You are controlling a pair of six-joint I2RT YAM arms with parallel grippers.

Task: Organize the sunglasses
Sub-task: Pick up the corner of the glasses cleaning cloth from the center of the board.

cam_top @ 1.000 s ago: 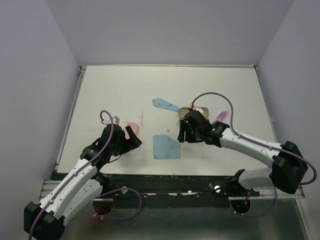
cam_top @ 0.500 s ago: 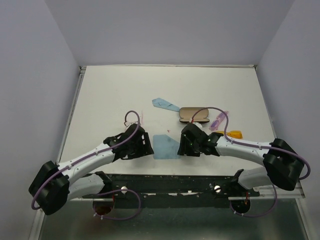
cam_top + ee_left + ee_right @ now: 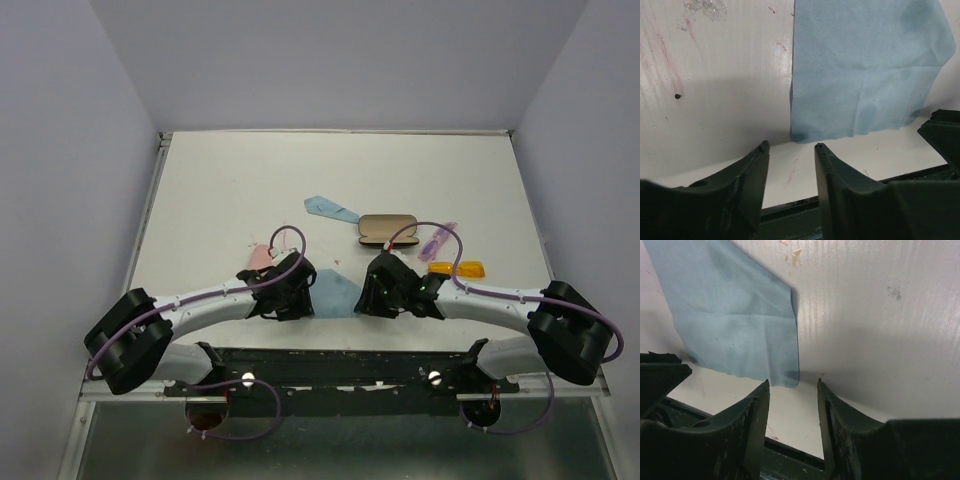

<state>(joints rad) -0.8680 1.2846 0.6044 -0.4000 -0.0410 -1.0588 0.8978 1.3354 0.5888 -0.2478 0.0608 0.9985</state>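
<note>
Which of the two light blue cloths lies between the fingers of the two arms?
The nearer cloth, spread flat towards the front. The other cloth lies farther back, just left of the tan case.

orange pair lies flat, right of centre, long axis left-right; pale pink-purple pair just behind it, angled diagonally, probably folded; translucent, seemingly not touching
</note>
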